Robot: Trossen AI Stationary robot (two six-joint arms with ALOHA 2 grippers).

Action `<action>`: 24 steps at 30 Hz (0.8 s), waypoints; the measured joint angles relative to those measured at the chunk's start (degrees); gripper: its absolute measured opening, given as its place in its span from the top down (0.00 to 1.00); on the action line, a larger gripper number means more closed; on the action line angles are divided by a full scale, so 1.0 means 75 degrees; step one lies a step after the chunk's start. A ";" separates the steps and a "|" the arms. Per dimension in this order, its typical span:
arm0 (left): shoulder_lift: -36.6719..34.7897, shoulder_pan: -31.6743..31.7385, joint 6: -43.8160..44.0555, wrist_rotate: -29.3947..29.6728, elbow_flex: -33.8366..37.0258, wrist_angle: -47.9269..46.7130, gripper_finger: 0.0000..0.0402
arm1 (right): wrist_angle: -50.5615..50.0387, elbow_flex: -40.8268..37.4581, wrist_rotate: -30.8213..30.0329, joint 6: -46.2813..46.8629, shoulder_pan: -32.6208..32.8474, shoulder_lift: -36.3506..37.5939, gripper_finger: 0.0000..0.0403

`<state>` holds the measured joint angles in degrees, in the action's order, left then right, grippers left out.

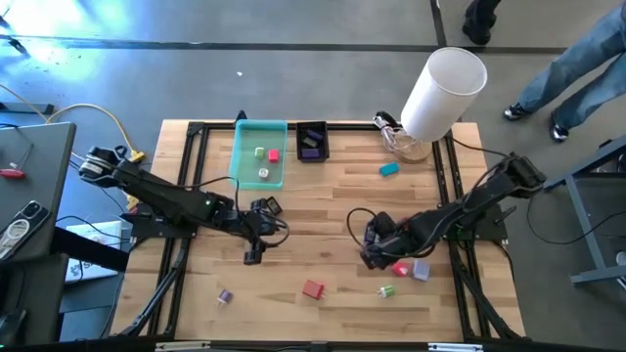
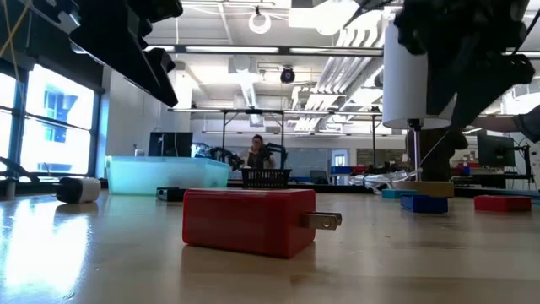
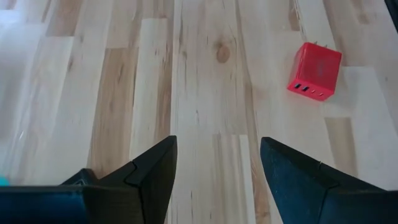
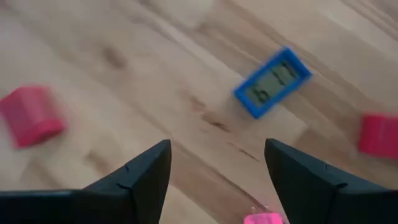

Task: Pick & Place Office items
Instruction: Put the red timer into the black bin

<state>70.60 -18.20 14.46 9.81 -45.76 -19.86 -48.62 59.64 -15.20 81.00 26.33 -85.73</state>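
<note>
Both pincers released, empty. Your right pincer (image 4: 214, 180) hovers between crowded items; blue piece (image 4: 272, 81) near, risk nudging neighbours.

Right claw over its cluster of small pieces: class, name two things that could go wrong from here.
1. The open right claw has a blue piece and red pieces close together below; closing could catch or knock a neighbour.
2. The tall white cylinder stands beside the right arm; a swing could topple it.

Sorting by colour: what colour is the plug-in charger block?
Red charger; clearest in left wrist view.
</note>
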 joint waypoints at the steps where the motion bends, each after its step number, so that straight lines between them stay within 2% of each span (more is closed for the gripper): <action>1: 0.0073 0.0000 -0.0051 0.0002 0.0000 0.0056 0.44 | -0.0151 0.0000 0.0038 0.0199 -0.0043 -0.0078 0.39; 5: 0.0359 0.0000 -0.0090 0.0002 0.0000 0.0233 0.44 | -0.0817 -0.0003 0.0206 0.0073 -0.0257 -0.0286 0.39; 11: 0.0672 0.0010 -0.0309 0.0008 0.0000 0.0435 0.44 | -0.1922 -0.0003 0.0650 -0.1839 -0.0522 -0.0234 0.39; 14: 0.0746 0.0013 -0.0516 0.0013 0.0000 0.0589 0.44 | -0.2341 0.0000 0.0887 -0.3245 -0.0557 -0.0186 0.39; 20: 0.0759 0.0023 -0.0646 0.0047 0.0000 0.0796 0.44 | -0.2902 -0.0006 0.0491 -0.6370 -0.0511 -0.0233 0.39; 24: 0.0759 0.0023 -0.0693 0.0045 0.0000 0.0872 0.44 | -0.2853 -0.0051 0.0500 -0.7092 -0.0544 -0.0240 0.39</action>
<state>76.29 -18.02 9.26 10.15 -45.76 -13.33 -70.02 59.26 -11.45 27.81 22.25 -87.53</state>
